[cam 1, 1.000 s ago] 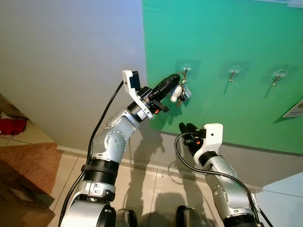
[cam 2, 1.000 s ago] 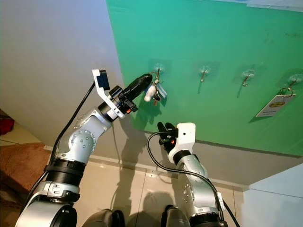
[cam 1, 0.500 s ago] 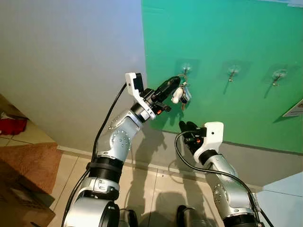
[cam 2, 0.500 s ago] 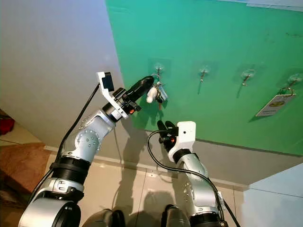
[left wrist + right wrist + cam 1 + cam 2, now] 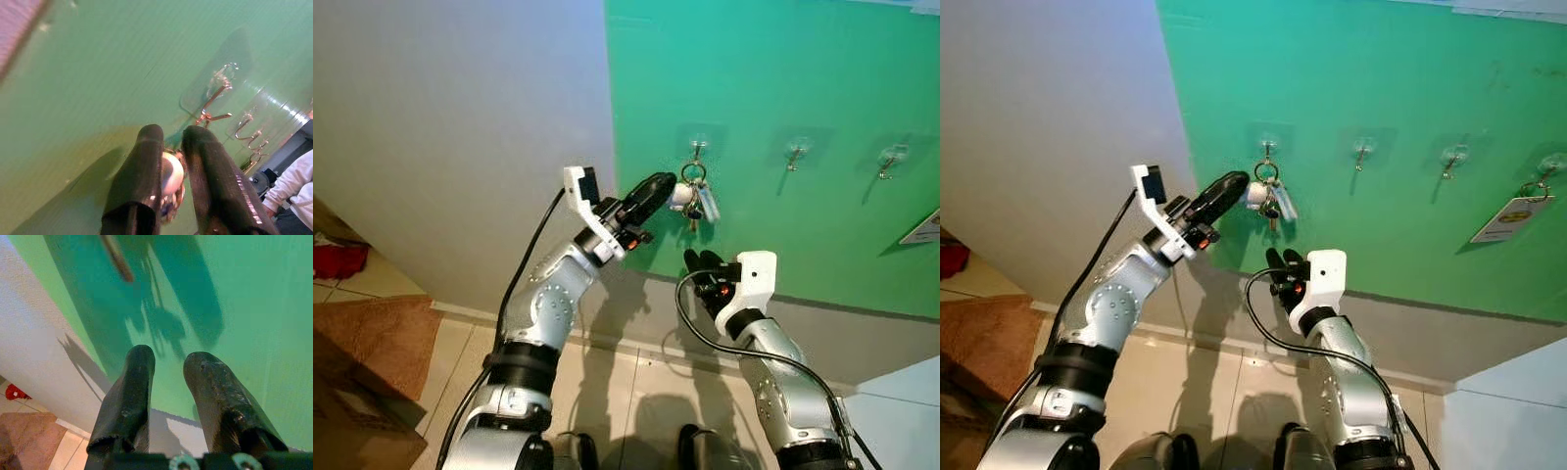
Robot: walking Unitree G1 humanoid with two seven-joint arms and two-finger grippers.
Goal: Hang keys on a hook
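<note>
A bunch of keys with a white fob hangs by its ring from the leftmost clear hook on the green wall panel. My left gripper is just left of the bunch, level with the fob, and its fingers are slightly apart. In the left wrist view the fob shows through the gap beyond the left gripper, with the hook further on. My right gripper is raised below the keys, open and holding nothing, and points at the wall.
Two more bare hooks follow to the right, and a tagged item hangs on a fourth. A brown rug and a red object lie at the left. A person's white sleeve is in the left wrist view.
The left gripper has drawn back left and slightly down from the hook. The key ring is now free of the fingers and hangs straight below the hook. The right arm is unmoved.
</note>
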